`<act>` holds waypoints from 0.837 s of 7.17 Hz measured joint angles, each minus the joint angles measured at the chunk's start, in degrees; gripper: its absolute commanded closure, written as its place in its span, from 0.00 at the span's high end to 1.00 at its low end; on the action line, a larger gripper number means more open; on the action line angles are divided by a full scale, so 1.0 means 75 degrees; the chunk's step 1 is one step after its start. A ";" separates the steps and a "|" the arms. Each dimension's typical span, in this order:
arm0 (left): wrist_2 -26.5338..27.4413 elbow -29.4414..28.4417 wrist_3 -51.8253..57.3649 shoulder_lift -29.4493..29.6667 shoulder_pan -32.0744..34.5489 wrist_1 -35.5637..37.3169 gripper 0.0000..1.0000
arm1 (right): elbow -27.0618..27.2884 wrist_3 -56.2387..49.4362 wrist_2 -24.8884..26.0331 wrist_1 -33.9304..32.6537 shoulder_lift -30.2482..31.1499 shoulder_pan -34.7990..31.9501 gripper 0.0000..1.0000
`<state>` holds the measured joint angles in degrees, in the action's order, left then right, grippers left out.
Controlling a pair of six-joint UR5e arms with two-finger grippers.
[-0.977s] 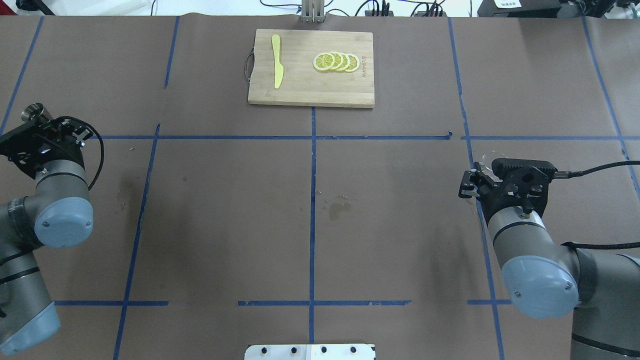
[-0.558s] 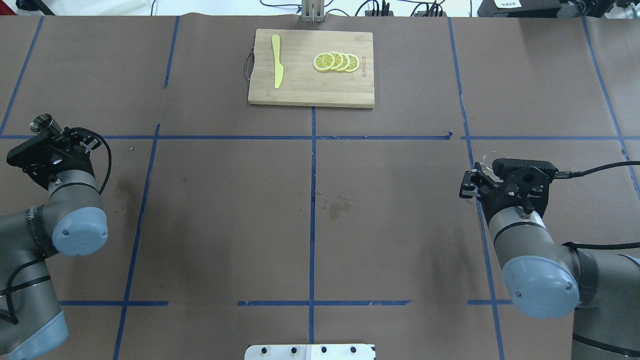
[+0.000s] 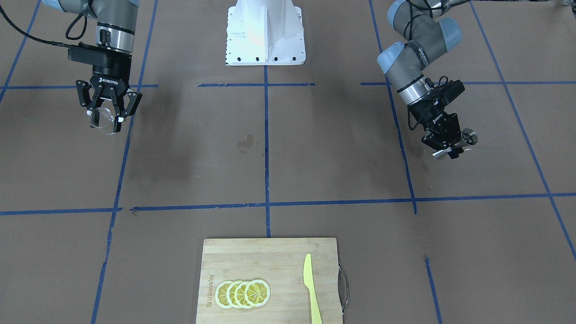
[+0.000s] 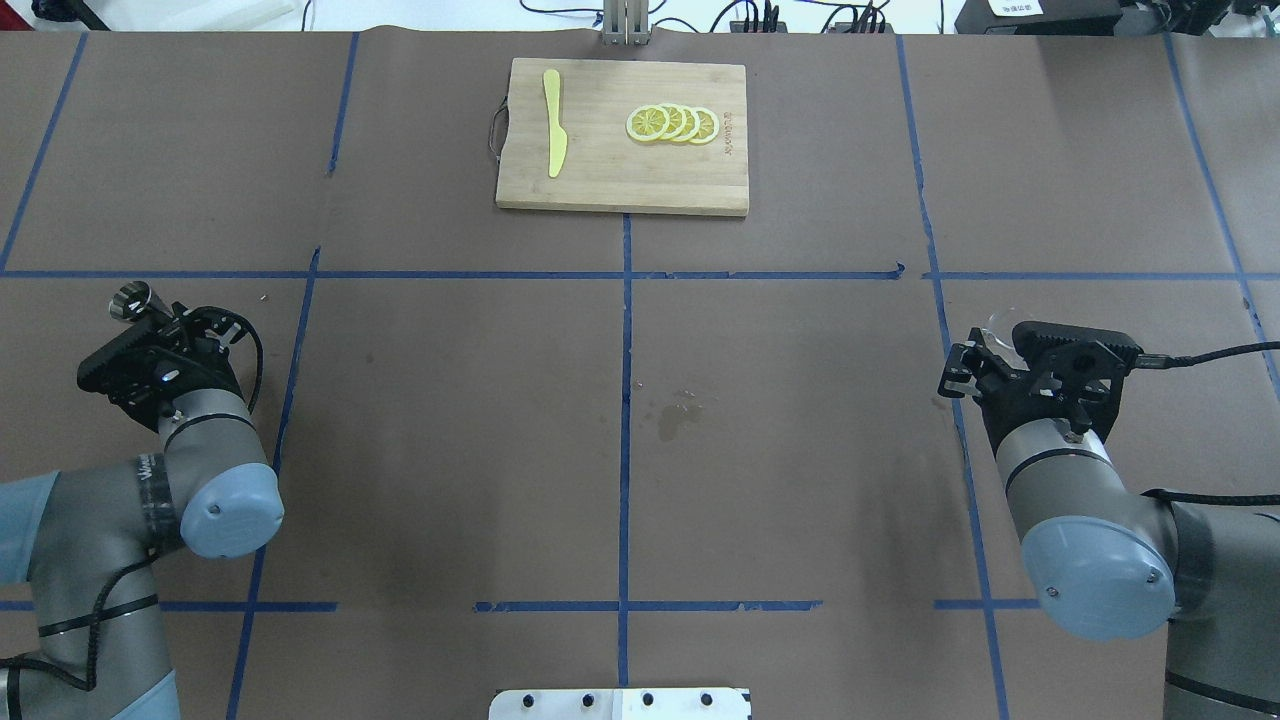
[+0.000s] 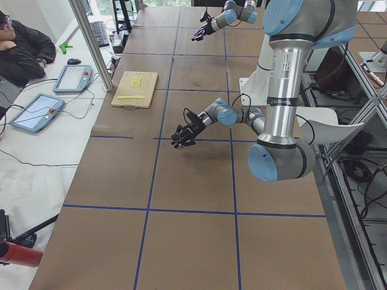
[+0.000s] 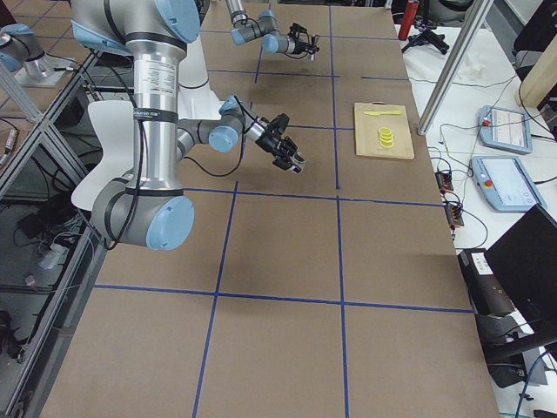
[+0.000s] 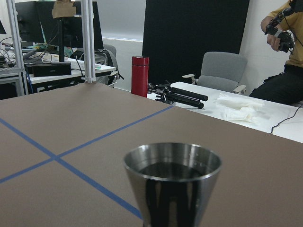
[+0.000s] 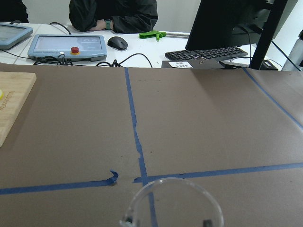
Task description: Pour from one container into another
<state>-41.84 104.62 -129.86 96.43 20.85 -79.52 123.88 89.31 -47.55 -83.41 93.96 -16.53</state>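
Observation:
My left gripper (image 3: 451,146) is shut on the waist of the steel jigger (image 3: 468,137), which hangs above the table on my left side. The jigger's open cone (image 7: 173,176) fills the bottom of the left wrist view, and its top (image 4: 130,298) pokes out past the wrist in the overhead view. On the other side, my right gripper (image 3: 106,120) is shut on the clear measuring cup (image 3: 101,120), also held off the table. The cup's rim (image 8: 173,202) shows at the bottom of the right wrist view. The two containers are far apart.
A wooden cutting board (image 4: 600,175) lies at the far centre, carrying lemon slices (image 4: 672,123) and a yellow knife (image 4: 554,122). A damp stain (image 4: 675,415) marks the brown paper mid-table. The white robot base plate (image 3: 265,31) sits at the near edge.
My left arm has carried the jigger nearer to the robot and a little toward the table's middle. The right arm, still holding the cup, has shifted slightly nearer and outward.

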 measured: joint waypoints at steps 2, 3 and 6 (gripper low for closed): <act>0.0000 -0.0049 -0.0666 0.0288 -0.0346 0.1143 0.00 | 0.0005 0.0134 0.0010 0.0000 0.0040 0.0005 0.00; 0.0003 -0.0067 -0.0775 0.0336 -0.0457 0.1516 0.05 | 0.0005 0.0152 0.0011 0.0000 0.0043 0.0008 0.00; 0.0004 -0.0217 -0.0857 0.0624 -0.0663 0.2113 0.27 | 0.0014 0.0161 0.0012 0.0003 0.0046 0.0012 0.00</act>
<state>-41.81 102.99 -136.29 101.11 15.87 -63.67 123.98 90.52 -47.46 -83.39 94.31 -16.44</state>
